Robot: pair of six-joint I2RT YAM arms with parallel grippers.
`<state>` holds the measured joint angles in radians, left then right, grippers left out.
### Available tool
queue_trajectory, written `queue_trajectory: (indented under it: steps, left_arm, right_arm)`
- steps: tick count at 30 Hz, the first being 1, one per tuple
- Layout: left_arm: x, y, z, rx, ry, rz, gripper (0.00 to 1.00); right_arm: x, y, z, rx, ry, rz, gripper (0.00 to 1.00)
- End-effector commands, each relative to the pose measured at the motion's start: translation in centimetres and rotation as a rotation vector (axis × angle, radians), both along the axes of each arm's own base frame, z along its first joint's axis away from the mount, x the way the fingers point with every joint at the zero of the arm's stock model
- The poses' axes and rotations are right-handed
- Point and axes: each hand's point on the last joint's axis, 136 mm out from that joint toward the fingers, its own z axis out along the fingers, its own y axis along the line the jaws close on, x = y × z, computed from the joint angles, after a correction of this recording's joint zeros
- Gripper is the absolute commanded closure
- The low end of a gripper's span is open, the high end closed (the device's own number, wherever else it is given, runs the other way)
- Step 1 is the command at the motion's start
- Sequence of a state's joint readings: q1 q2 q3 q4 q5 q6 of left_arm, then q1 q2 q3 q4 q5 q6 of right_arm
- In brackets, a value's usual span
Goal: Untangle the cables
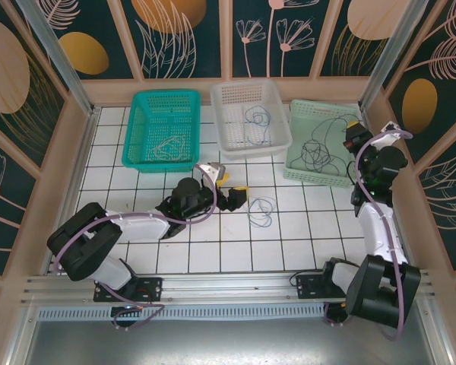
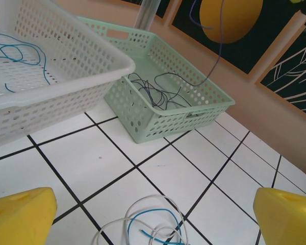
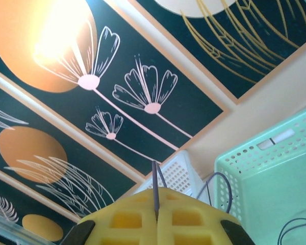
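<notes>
Tiled table (image 1: 289,243): cables (image 1: 261,210) beside spread left claw (image 1: 233,185).

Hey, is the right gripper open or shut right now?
Shut. On the right gripper, the yellow fingers press together, pinching a thin dark cable.

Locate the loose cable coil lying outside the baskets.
In the top view the cable coil lies on the tiles just right of the open left gripper, in front of the white basket.

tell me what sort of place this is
Probably a robot test cell rather than a home: a white-tiled table walled by printed floral panels, two arms bolted to a metal rail, and baskets of cables.
</notes>
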<state>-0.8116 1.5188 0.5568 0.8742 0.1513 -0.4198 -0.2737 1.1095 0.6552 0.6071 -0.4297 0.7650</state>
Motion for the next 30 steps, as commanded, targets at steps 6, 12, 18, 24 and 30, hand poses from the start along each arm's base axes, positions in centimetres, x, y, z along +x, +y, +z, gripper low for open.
queue_trajectory:
  steps: [6, 12, 18, 24, 30]
  left_arm:
    - [-0.2, 0.6, 0.7, -0.007, -0.024, 0.013, 0.01]
    - [-0.2, 1.1, 0.8, 0.003, -0.025, 0.034, 0.01]
    - [0.3, 0.9, 0.1, 0.032, 0.0, 0.048, 0.01]
    - [0.8, 0.7, -1.1, 0.065, 0.041, 0.061, 0.01]
    - [1.3, 0.6, -3.9, 0.119, 0.151, 0.093, 0.02]
  right_arm:
    - [4.6, 1.5, -6.5, -0.02, 0.185, 0.2, 1.0]
    - [5.8, 0.9, -11.4, 0.001, 0.337, 0.199, 0.79]
    - [7.2, 2.7, -13.6, -0.026, 0.456, 0.332, 0.33]
    - [6.4, 4.5, -13.3, -0.148, 0.493, 0.315, 0.24]
    - [3.3, 5.7, -11.8, -0.224, 0.475, 0.267, 0.21]
